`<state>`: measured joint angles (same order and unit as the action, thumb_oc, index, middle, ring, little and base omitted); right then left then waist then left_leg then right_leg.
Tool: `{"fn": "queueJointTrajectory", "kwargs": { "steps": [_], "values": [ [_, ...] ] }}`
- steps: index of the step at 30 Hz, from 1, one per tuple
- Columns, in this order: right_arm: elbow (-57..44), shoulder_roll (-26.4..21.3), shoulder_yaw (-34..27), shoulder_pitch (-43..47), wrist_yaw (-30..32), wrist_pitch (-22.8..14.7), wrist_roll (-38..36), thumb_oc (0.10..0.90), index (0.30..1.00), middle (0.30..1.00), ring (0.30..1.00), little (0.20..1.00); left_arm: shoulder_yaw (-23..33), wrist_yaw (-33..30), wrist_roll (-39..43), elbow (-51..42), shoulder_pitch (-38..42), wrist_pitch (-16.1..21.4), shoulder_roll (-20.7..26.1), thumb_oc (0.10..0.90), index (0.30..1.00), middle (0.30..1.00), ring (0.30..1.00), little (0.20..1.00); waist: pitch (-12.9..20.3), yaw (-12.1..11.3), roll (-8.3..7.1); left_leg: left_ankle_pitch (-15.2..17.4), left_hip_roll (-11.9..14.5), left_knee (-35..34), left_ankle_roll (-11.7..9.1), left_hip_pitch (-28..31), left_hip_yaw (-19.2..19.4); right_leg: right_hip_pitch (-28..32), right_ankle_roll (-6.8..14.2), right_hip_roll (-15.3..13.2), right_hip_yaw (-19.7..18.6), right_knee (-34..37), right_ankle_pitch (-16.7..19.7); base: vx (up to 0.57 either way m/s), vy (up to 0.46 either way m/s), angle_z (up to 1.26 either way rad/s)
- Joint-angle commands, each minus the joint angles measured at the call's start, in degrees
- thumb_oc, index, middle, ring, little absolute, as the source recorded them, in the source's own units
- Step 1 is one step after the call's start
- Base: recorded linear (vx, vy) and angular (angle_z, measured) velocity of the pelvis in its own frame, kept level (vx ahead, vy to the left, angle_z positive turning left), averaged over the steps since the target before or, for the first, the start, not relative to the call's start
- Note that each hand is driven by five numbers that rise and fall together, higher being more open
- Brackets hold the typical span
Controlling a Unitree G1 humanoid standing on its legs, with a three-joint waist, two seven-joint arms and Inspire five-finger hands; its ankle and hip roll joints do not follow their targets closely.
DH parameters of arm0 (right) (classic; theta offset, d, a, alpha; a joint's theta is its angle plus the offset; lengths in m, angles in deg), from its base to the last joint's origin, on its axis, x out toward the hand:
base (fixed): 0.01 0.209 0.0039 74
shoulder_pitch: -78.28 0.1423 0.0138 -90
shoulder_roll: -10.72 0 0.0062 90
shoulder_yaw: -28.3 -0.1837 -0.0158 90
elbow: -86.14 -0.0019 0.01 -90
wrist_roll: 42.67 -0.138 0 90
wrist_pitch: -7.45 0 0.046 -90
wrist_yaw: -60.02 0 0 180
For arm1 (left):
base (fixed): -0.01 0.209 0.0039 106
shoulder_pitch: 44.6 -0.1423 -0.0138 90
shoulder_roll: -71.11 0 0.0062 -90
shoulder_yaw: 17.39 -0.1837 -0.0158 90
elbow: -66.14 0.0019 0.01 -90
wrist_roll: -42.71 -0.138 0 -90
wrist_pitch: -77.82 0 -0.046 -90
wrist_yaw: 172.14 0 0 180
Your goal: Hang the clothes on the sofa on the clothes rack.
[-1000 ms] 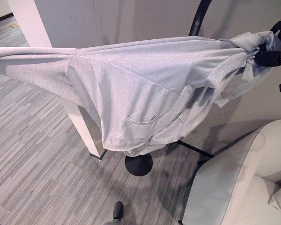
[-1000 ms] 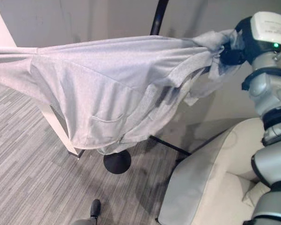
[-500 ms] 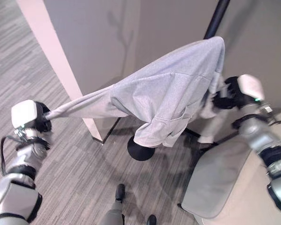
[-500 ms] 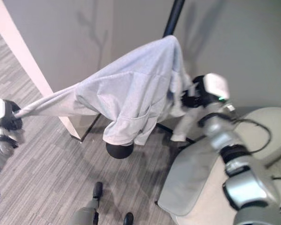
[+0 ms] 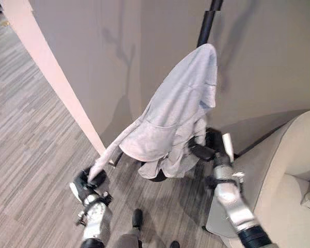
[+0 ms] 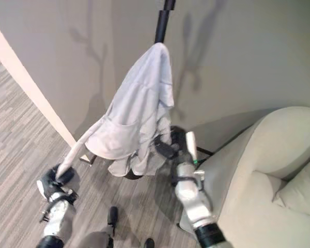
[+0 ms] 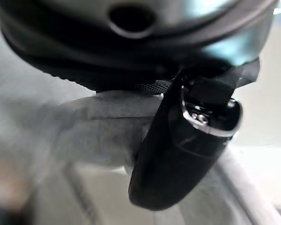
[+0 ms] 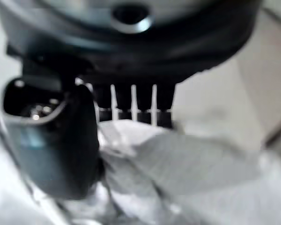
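We saw the grey shirt [image 5: 178,124] draped partway up the black clothes rack [image 5: 205,28], beside the sofa [image 5: 279,181]. Our left hand [image 5: 88,181] was clamped on the sleeve end low down, and our right hand [image 5: 211,147] was pinching the hem, thumb over cloth in its wrist view. It looked soft, light and slippery, so we'd grip sleeve ends or hem only.

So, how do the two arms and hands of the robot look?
Both arms are silver-grey, built of rounded segments with dark joints. The left hand and the right hand are black. A white strip runs along the right hand. In the wrist views, each thumb is glossy black with a metal ring.
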<state>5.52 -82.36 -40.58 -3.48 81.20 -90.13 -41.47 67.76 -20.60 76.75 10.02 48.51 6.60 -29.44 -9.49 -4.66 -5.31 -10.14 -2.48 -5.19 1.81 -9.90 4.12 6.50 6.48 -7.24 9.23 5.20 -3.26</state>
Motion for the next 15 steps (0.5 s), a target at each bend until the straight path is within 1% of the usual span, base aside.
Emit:
{"fn": "queueJointTrajectory", "kwargs": {
  "steps": [1, 6, 9, 10, 11, 12, 14, 15],
  "values": [
    [-1.22, -1.03, 0.96, 5.28, -2.41, -7.16, -6.75, 0.800, 0.900, 0.900, 0.900, 0.900, -3.53, 7.91, 7.99, -0.30, 3.94, 5.34, 3.40, 0.800, 0.900, 0.900, 0.900, 0.900, 8.88, -0.97, 0.11, 9.09, 1.49, 0.50, -1.69, 2.87, -0.94, -1.61, 2.51, -1.25, 1.00, -3.92, -0.48, -0.01, -0.048, 0.02],
    [-1.03, -2.14, 1.44, 5.06, -3.43, -6.93, -8.33, 0.800, 0.900, 0.900, 0.900, 0.900, -3.79, 9.33, 9.25, -0.48, 2.29, 4.46, 3.41, 0.800, 0.900, 0.900, 0.900, 0.900, 9.44, -1.41, 0.31, 8.99, 2.02, 0.51, -2.07, 3.54, -0.46, -0.69, 2.36, -1.12, 1.34, -3.10, -0.65, 0.00, -0.044, -0.04],
    [-0.72, -3.92, 0.50, 4.73, -4.08, -6.89, -8.09, 0.800, 0.900, 0.900, 0.900, 0.900, -1.00, 9.51, 9.40, 1.65, 1.28, 4.02, 3.51, 0.800, 0.900, 0.900, 0.900, 0.900, 9.77, -1.74, 0.67, 8.84, 2.78, 0.43, -2.50, 4.40, 0.42, 0.01, 2.23, -1.11, 1.51, -2.14, -0.68, 0.00, -0.067, -0.16],
    [-1.09, -5.46, 0.14, 4.00, -5.24, -6.81, -7.43, 0.800, 0.900, 0.900, 0.900, 0.900, 1.39, 9.79, 9.56, 2.91, 0.05, 3.83, 3.47, 0.800, 0.900, 0.900, 0.900, 0.900, 9.99, -1.92, 0.95, 8.82, 3.35, 0.32, -2.77, 5.18, 1.12, 0.54, 2.26, -1.25, 1.70, -1.50, -0.50, 0.02, -0.078, -0.24],
    [-1.30, -6.26, 0.04, 3.64, -5.70, -6.77, -6.71, 0.800, 0.900, 0.900, 0.900, 0.900, 2.23, 10.00, 9.54, 3.97, -0.39, 3.78, 3.33, 0.800, 0.900, 0.900, 0.900, 0.900, 10.05, -1.98, 1.00, 8.82, 3.53, 0.24, -2.88, 5.46, 1.44, 0.79, 2.29, -1.26, 1.72, -1.32, -0.41, 0.01, -0.126, -0.27],
    [-1.79, -8.59, -0.39, 2.81, -6.60, -6.52, -4.42, 0.800, 0.900, 0.900, 0.900, 0.900, 4.17, 10.72, 10.07, 5.99, -1.53, 3.31, 2.95, 0.800, 0.900, 0.900, 0.900, 0.900, 10.17, -1.91, 1.27, 8.77, 4.08, 0.28, -3.13, 5.86, 2.13, 0.99, 2.32, -1.36, 1.72, -1.08, -0.28, -0.01, -0.097, -0.23],
    [-3.22, -10.41, -0.93, 1.50, -7.37, -6.10, -2.09, 0.800, 0.900, 0.900, 0.900, 0.900, 5.66, 11.39, 10.44, 7.49, -2.20, 2.89, 2.89, 0.800, 0.900, 0.900, 0.900, 0.900, 10.20, -1.77, 1.36, 8.72, 4.35, 0.37, -3.31, 6.19, 2.52, 1.27, 2.26, -1.30, 1.66, -1.04, -0.31, -0.02, -0.084, -0.19],
    [-3.55, -11.57, -1.84, 0.45, -7.93, -6.34, -1.43, 0.800, 0.900, 0.900, 0.900, 0.900, 5.83, 13.62, 10.65, 7.41, -3.67, 2.41, 3.37, 0.800, 0.900, 0.900, 0.900, 0.900, 10.12, -1.66, 1.38, 8.62, 4.53, 0.41, -3.41, 6.38, 2.71, 1.49, 2.22, -1.19, 1.82, -1.01, -0.35, -0.01, -0.049, -0.20]
  ]
}}
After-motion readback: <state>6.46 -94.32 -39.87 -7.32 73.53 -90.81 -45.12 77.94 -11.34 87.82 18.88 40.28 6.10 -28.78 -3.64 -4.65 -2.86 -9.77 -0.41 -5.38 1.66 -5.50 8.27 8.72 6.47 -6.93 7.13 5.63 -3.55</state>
